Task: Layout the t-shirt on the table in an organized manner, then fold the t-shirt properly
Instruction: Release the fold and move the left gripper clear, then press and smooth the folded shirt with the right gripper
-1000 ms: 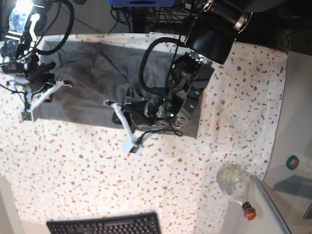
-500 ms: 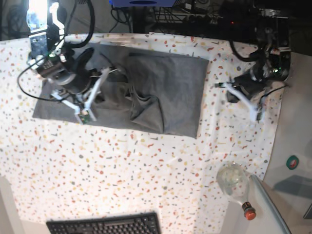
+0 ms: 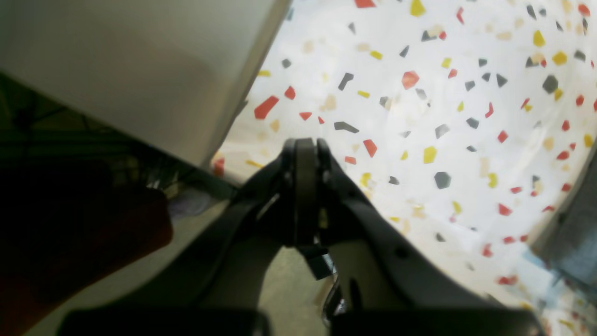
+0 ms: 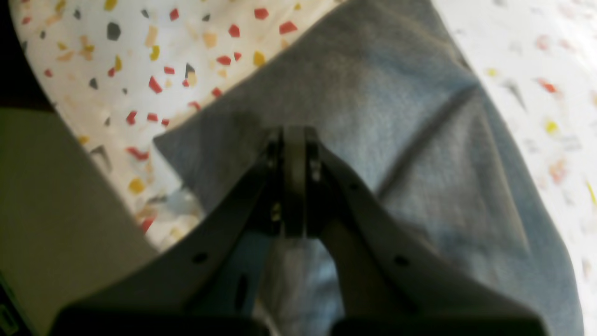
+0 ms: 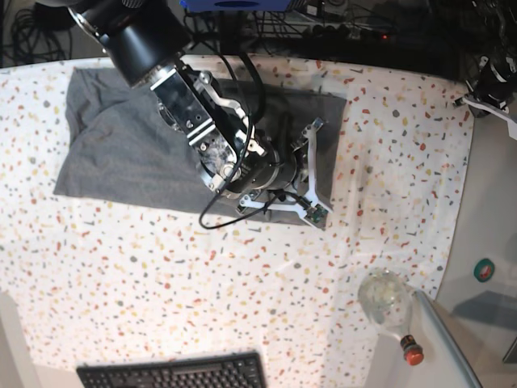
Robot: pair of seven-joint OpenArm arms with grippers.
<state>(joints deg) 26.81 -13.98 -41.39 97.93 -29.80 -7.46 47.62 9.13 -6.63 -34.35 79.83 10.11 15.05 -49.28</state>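
Relocated since half a second back: right arm now over the t-shirt's point(image 5: 129, 137) near corner, left arm withdrawn to the counter's point(image 5: 161, 283) far edge. T-shirt: unevenly spread, rumpled, folding unfinished. Right gripper point(image 4: 293, 140): clenched, empty. Left gripper point(image 3: 304, 149): clenched, empty. Keyboard point(image 5: 174, 373), bottle point(image 5: 389, 311) nearby.

Bright, even light; both wrist views soft and blurred, edges dark.
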